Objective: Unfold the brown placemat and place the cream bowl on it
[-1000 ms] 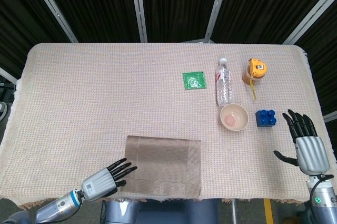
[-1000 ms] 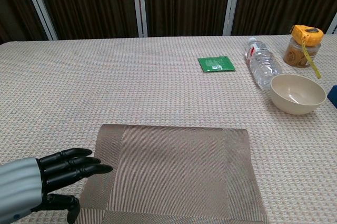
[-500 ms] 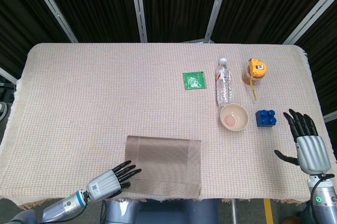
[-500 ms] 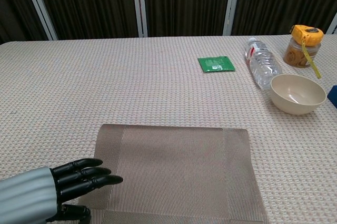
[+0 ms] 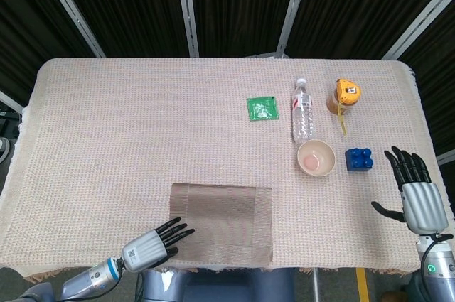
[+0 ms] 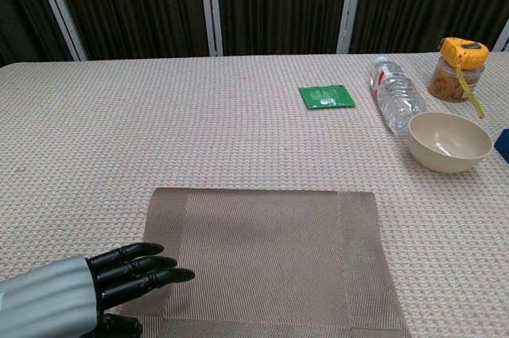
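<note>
The brown placemat (image 5: 225, 222) (image 6: 262, 262) lies flat near the table's front edge. My left hand (image 5: 155, 243) (image 6: 119, 281) reaches over its front left corner with fingers stretched out and holds nothing. The cream bowl (image 5: 315, 157) (image 6: 448, 140) stands upright to the right, beyond the mat. My right hand (image 5: 415, 192) is open at the table's right edge, fingers spread, well clear of the bowl; the chest view does not show it.
A clear water bottle (image 5: 303, 110) (image 6: 396, 94) lies just behind the bowl. An orange tape measure sits on a jar (image 5: 344, 96) (image 6: 459, 68) at the back right. A blue brick (image 5: 358, 158) lies right of the bowl. A green packet (image 5: 262, 109) (image 6: 327, 96) lies mid-table.
My left hand has slid toward the front edge and a little to the right along the mat's left side. The mat, bowl and right hand have stayed put.
</note>
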### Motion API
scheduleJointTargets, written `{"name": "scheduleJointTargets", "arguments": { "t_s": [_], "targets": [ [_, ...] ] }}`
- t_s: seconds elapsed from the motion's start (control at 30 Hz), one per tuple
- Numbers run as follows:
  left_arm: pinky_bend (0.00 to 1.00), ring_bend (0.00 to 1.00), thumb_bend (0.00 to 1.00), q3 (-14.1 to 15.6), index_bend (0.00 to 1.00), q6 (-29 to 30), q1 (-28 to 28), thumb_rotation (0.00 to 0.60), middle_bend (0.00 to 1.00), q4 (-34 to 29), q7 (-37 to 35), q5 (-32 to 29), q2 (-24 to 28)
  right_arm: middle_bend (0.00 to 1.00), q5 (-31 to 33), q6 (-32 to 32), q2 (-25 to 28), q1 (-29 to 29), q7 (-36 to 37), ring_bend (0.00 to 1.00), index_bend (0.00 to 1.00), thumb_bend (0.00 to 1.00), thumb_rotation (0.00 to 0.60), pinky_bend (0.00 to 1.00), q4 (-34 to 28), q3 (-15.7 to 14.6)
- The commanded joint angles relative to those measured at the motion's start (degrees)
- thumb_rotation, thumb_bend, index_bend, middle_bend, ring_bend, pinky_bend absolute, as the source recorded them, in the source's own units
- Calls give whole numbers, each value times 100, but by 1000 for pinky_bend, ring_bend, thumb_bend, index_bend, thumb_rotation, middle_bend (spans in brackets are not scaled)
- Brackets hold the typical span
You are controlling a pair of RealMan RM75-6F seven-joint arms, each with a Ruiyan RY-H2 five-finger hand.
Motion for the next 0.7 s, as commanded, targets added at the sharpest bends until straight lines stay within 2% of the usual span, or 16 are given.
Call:
{"name": "scheduleJointTargets", "arguments": {
  "t_s": [0.03, 0.27, 0.53, 0.7],
  "targets": [
    [0, 0, 447, 10, 566, 6, -9, 600, 0, -21, 14, -29, -6, 0, -4, 6, 1, -4, -5, 0, 0, 0, 600, 0, 2, 2],
    [0, 0, 449, -2, 575, 82, -42, 600, 0, -170, 110, -114, 70, 0, 1, 11, 7, -13, -7, 0, 0, 0, 600, 0, 3, 16],
    [0, 0, 507, -27, 622, 21, -108, 600, 0, -448, 264, -219, 162, 0, 10, 2, 7, -16, -6, 0, 0, 0, 600, 0, 3, 31],
    [0, 0, 512, -123, 634, -33, -165, 600, 0, -630, 298, -351, 193, 0, 9, 5, 7, -19, 3, 0, 0, 0, 600, 0, 7, 38]
  ]
}}
